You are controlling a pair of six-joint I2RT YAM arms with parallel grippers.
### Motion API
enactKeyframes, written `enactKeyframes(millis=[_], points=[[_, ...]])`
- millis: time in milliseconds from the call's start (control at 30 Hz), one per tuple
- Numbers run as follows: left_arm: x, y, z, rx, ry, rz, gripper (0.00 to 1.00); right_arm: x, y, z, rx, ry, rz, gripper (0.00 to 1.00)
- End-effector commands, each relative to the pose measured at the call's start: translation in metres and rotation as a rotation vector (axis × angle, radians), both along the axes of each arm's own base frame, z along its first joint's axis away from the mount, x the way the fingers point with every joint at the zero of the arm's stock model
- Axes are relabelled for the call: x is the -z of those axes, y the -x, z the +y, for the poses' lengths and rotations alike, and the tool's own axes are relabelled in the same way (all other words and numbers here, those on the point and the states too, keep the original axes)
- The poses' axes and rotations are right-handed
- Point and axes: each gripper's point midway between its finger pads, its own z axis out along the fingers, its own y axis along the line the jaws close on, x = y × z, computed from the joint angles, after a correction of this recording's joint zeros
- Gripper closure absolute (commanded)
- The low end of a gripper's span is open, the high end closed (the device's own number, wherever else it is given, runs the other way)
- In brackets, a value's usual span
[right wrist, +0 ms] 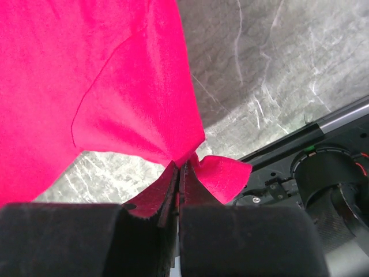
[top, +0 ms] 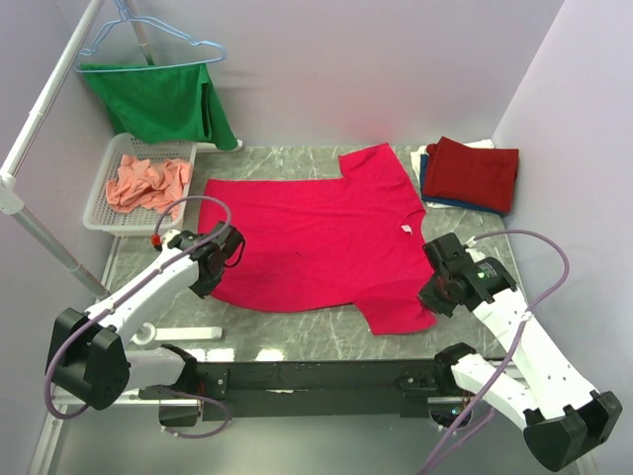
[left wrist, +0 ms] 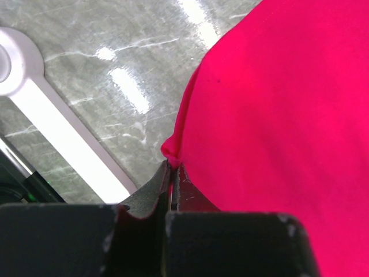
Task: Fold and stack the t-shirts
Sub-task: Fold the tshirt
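Observation:
A bright pinkish-red t-shirt (top: 316, 233) lies spread flat across the marble table, collar toward the right. My left gripper (top: 229, 247) is shut on its left hem edge; the left wrist view shows a small pinch of red cloth (left wrist: 277, 115) at the closed tips of the gripper (left wrist: 173, 167). My right gripper (top: 432, 287) is shut on the shirt's near right sleeve, where the cloth (right wrist: 86, 86) bunches at the tips of the gripper (right wrist: 183, 164). A salmon-orange t-shirt (top: 148, 183) lies crumpled in a basket. A folded dark red t-shirt (top: 473, 173) tops a stack at the back right, with blue and white edges beneath.
The white basket (top: 99, 213) stands at the back left beside a slanted rack pole (top: 40, 119). A green shirt (top: 163, 99) hangs on a hanger behind it. A white bar (left wrist: 69, 144) lies on the table near my left gripper. The black base rail (top: 316, 376) runs along the near edge.

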Motion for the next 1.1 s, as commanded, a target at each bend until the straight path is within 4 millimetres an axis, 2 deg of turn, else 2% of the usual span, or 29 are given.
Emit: enactKeyframes(millis=[0, 133, 400, 600, 800, 967, 1067], points=[[-0.003, 0.007, 0.006, -0.036, -0.029, -0.001, 0.99, -0.009, 0.006, -0.011, 0.023, 0.047, -0.006, 1.00], [-0.007, 0.007, 0.009, -0.043, -0.046, -0.010, 0.99, -0.007, 0.005, -0.009, 0.019, 0.040, -0.001, 1.00], [-0.023, -0.012, 0.011, -0.046, -0.089, -0.056, 0.99, -0.007, -0.015, -0.001, 0.007, 0.032, -0.028, 1.00], [-0.030, -0.034, 0.007, -0.033, -0.108, -0.074, 0.99, -0.019, -0.044, 0.002, 0.004, 0.034, -0.079, 1.00], [-0.031, -0.054, 0.018, -0.043, -0.114, -0.080, 0.99, -0.027, -0.079, -0.007, 0.023, 0.041, -0.113, 1.00], [-0.035, -0.076, 0.028, -0.044, -0.134, -0.085, 0.99, -0.025, -0.107, -0.013, 0.034, 0.038, -0.115, 1.00], [-0.029, -0.096, 0.025, -0.016, -0.134, -0.076, 0.99, -0.021, -0.124, -0.014, 0.038, 0.038, -0.114, 1.00]])
